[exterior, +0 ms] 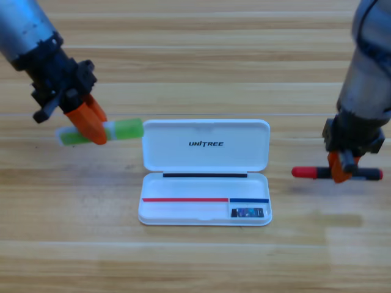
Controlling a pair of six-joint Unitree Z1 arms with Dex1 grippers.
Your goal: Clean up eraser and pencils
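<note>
The left gripper [91, 125] pinches the green pencil [125, 130] left of the open case [206, 146], level with its lid; the pencil looks lifted off the wood, sticking out both sides of the orange jaws. The right gripper [339, 168] points down on the red-capped pencil [336, 173], which it holds just above the table, right of the case — jaws around its middle. The eraser [247, 213] already sits in the case's small right compartment.

Risks, as I judge them: the green pencil seems held off its middle, so it could swing or slip on the way over. It could also catch the raised lid and push the light case along, or drop it shut. The red pencil is round and may roll out from between the jaws. Both arms heading for the same tray could meet.

The table [195, 61] is pale wooden planking, flat and smooth — things will slide easily on it. Nothing beyond the table shows.
</note>
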